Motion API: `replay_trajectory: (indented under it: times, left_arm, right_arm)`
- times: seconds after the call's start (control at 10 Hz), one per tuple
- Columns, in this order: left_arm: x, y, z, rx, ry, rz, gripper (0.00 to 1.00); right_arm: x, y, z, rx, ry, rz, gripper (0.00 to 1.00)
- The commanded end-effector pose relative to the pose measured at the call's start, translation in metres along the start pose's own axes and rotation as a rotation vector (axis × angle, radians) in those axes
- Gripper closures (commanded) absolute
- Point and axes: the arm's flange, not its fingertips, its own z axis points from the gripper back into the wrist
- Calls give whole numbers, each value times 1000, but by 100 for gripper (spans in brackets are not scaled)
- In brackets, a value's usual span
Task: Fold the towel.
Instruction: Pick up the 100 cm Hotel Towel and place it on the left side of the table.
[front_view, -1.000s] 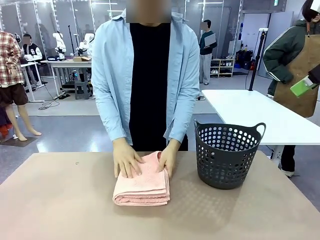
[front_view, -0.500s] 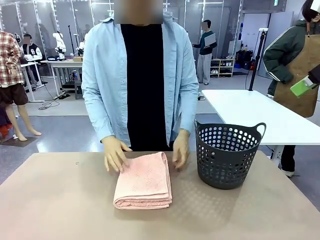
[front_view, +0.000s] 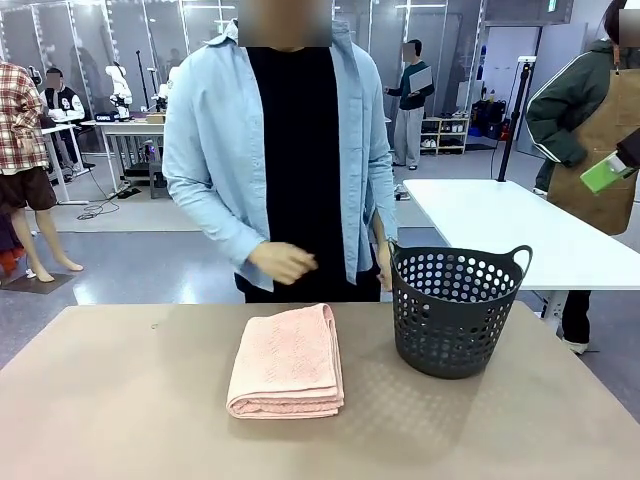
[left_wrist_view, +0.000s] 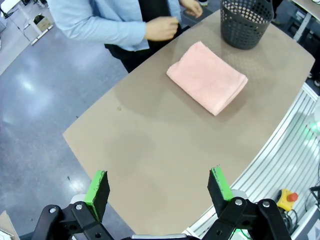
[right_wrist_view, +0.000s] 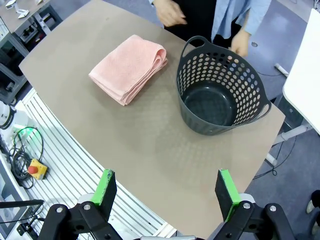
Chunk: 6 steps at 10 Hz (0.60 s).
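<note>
I see left end effector (left_wrist_view: 159, 187) spread, high over the near counter (front_view: 120, 400) | towel (front_view: 287, 361) folded flat mid-counter, untouched | person's hands (front_view: 280, 262) lifted off it at the far edge | basket (front_view: 455, 310) just right of towel | right end effector (right_wrist_view: 167, 192) spread, holding nothing

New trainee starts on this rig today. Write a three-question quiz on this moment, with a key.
1. True or false: the towel lies folded on the table.
2. The basket holds: A) the towel B) nothing C) a hand.
3. Fill in: both the left gripper and the right gripper are ____.

Key
1. True; it lies beside the basket, and the person's hands are off it.
2. B; the right wrist view shows its bare bottom.
3. Open, each held above the table, holding nothing.
</note>
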Motion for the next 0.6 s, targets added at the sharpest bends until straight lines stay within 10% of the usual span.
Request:
replay_trajectory:
  times: [0.0,0.2,0.5]
  left_arm:
    - [0,0,0,0,0,0,0]
    - [-7,31,-42,-357,-58,349,0]
    - [-12,28,-138,-407,31,503,0]
  right_arm:
    - [1,0,0,-9,2,-15,0]
    - [1,0,0,-9,2,-15,0]
    - [1,0,0,-9,2,-15,0]
